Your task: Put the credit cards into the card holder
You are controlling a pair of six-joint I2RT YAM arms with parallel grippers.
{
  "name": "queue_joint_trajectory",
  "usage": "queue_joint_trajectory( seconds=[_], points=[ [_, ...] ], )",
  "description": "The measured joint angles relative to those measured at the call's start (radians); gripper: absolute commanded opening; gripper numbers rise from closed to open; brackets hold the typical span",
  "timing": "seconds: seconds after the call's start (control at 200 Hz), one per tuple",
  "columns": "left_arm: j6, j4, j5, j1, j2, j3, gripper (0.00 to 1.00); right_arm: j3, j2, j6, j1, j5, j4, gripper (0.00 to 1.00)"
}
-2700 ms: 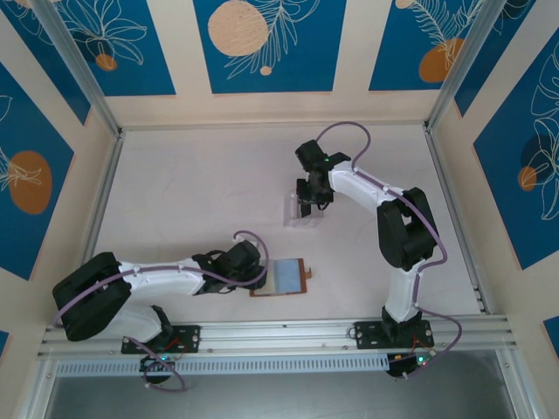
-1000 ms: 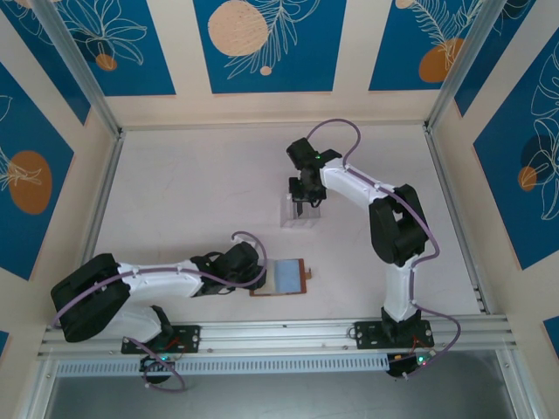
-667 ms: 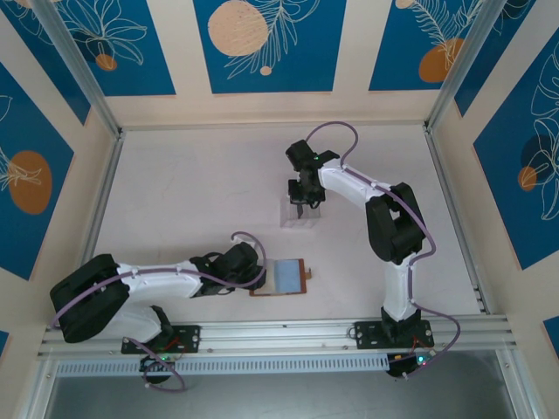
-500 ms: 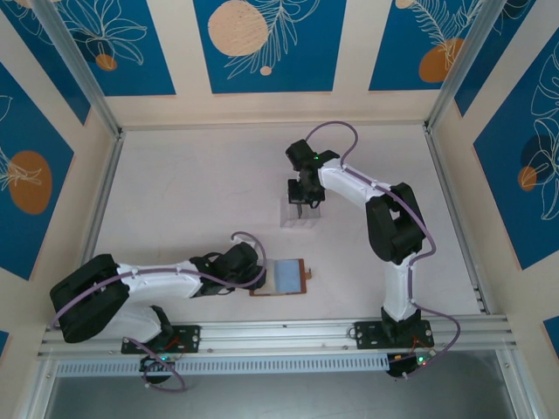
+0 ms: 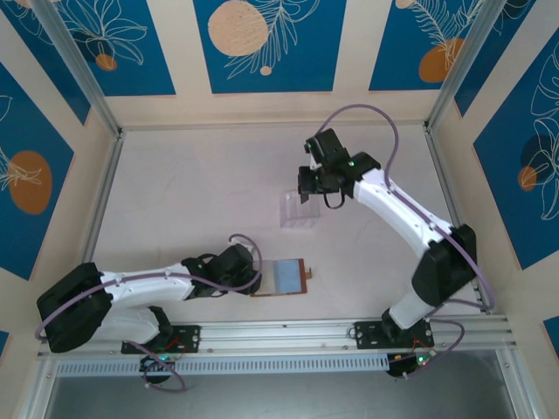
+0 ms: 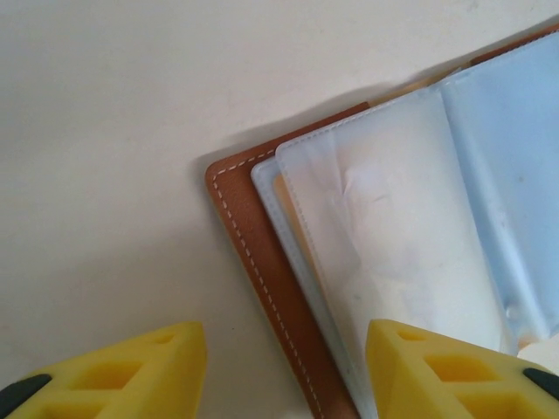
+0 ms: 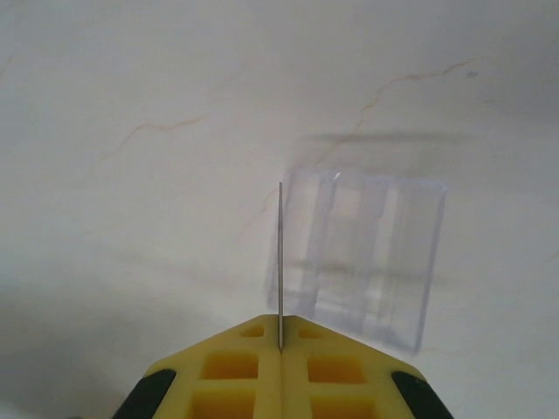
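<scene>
top view: our left fingers (image 5: 253, 281) sit at the left edge of the open card holder (image 5: 284, 277), low centre of the counter (image 5: 192, 192). our right fingers (image 5: 310, 194) are just beside the clear stand (image 5: 297, 211), higher up the frame.

left wrist: fingers apart, with the card holder's brown corner between them.

right wrist: fingers clamped together on a credit card (image 7: 279, 253) that we see edge-on, with the clear stand just right of it.
</scene>
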Motion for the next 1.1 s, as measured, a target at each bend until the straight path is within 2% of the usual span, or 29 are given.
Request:
queue_joint_trajectory(
  seconds=[0.225,0.485,0.795,1.1],
  points=[
    [0.019,-0.053,0.0,0.0,0.002,0.024,0.52,-0.336,-0.109,0.052,0.126,-0.099,0.179,0.0],
    [0.027,-0.097,-0.001,0.0,-0.022,0.079,0.53,-0.592,-0.209,0.156,0.139,-0.215,0.426,0.0],
    [0.048,-0.115,-0.023,-0.004,0.119,0.139,0.48,-0.742,-0.227,0.261,0.167,-0.268,0.643,0.0],
    [0.035,-0.092,-0.045,-0.027,0.124,0.117,0.42,-0.835,-0.224,0.341,0.236,-0.253,0.81,0.0]
  ],
)
